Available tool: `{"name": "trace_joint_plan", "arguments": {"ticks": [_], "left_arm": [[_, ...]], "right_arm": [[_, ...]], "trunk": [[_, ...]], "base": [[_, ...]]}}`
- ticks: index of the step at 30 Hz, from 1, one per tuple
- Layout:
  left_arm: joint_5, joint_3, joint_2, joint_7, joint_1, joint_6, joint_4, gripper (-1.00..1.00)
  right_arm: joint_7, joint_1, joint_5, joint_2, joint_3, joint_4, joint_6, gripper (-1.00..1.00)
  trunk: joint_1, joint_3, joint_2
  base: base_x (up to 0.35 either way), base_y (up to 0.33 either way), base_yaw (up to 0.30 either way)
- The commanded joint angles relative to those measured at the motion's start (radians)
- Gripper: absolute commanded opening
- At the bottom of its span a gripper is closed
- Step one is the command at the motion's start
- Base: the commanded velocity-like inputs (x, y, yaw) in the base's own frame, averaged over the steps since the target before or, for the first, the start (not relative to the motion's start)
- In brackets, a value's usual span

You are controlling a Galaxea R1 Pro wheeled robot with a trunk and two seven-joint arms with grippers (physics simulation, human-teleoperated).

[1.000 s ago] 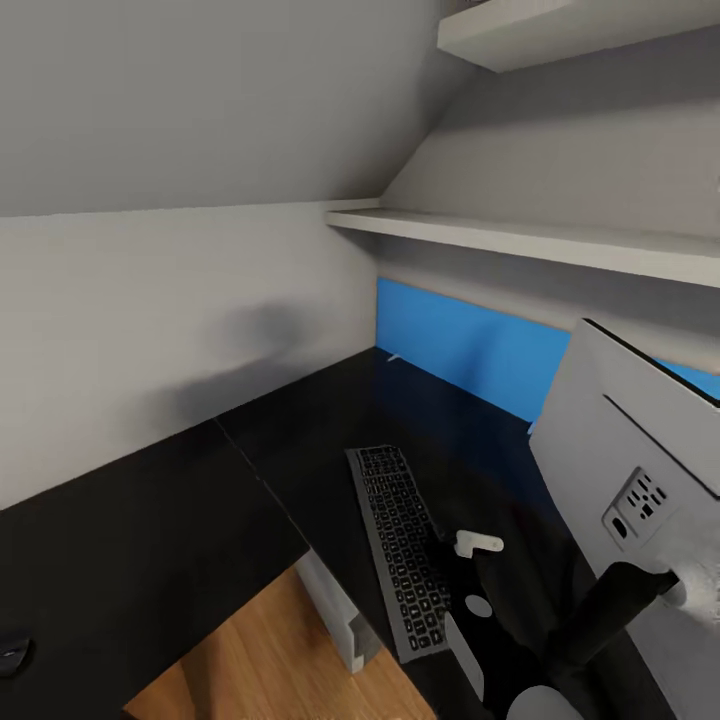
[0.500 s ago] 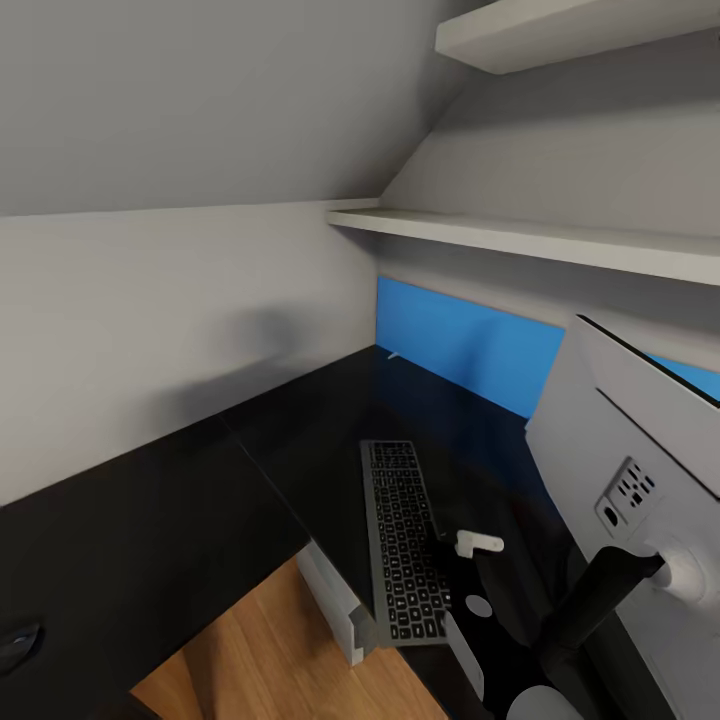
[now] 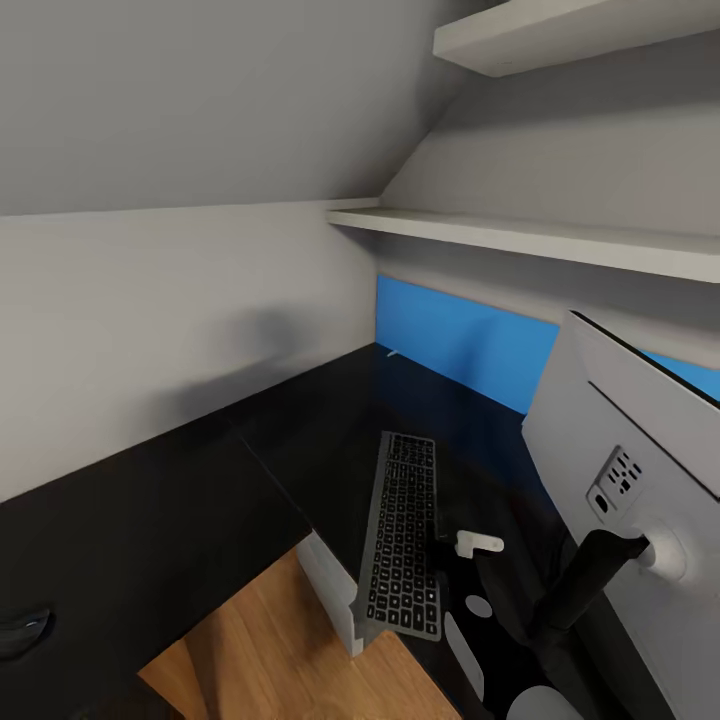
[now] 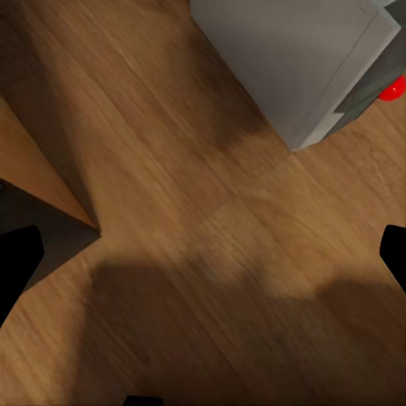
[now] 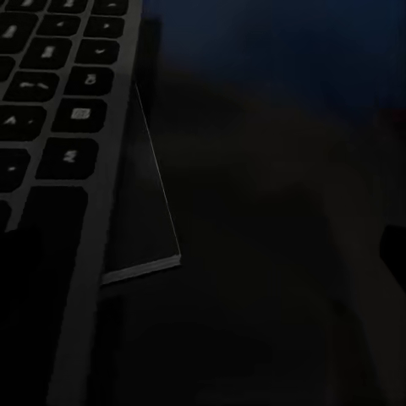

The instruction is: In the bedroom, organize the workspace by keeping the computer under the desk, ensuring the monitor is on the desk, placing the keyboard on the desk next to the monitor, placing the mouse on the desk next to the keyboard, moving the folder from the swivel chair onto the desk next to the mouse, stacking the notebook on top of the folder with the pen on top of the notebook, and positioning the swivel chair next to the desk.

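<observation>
The keyboard (image 3: 403,535) lies on the black bench (image 3: 150,530) beside the monitor (image 3: 625,470), its near end overhanging the edge, so a careless nudge could tip it to the floor (image 3: 270,660); whether either arm's fingers are open I cannot tell.

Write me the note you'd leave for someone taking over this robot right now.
Left gripper: open, empty, above the wooden floor.
Right gripper: low beside the keyboard; open or shut unclear.
Done: keyboard on the desk beside the monitor, near end at the front edge.
A dark shape, likely the mouse, sits far left.
Left: mouse, folder, notebook, pen, chair.
</observation>
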Motion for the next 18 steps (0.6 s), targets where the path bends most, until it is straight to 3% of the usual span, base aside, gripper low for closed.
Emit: {"name": "trace_joint_plan", "arguments": {"ticks": [1,18], "left_arm": [[0.005,-0.003,0.0,0.003,-0.001,-0.003,0.001,1.0],[0.005,-0.003,0.0,0.003,-0.001,-0.003,0.001,1.0]], "right_arm": [[-0.004,0.0,-0.011,0.0,0.002,0.038,-0.004,1.0],[-0.004,0.0,-0.011,0.0,0.002,0.038,-0.004,1.0]], "trunk": [[0.0,-0.001,0.0],[0.0,-0.001,0.0]], "base": [[-0.003,0.0,0.0],[-0.068,0.0,0.0]]}}
